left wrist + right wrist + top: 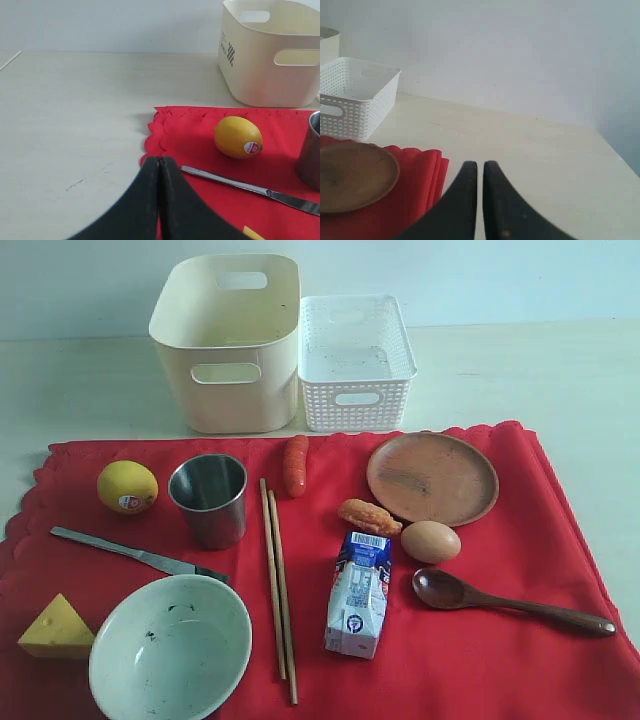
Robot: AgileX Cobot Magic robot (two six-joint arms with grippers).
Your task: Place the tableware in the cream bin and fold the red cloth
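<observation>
The red cloth (470,650) lies flat, carrying the steel cup (209,498), speckled bowl (170,648), chopstick pair (278,585), metal knife (135,553), brown plate (432,478) and wooden spoon (505,602). The cream bin (230,340) stands behind it and looks empty. Neither gripper shows in the exterior view. In the left wrist view my left gripper (159,161) is shut and empty at the cloth's (200,145) scalloped edge, near the knife (250,188) and the cream bin (270,55). My right gripper (480,165) is shut, empty, beside the cloth's corner (415,170) and the plate (352,175).
A white lattice basket (355,360) stands right of the cream bin. On the cloth also lie a lemon (127,486), cheese wedge (57,628), sausage (295,464), a fried piece (368,515), egg (431,541) and milk carton (358,592).
</observation>
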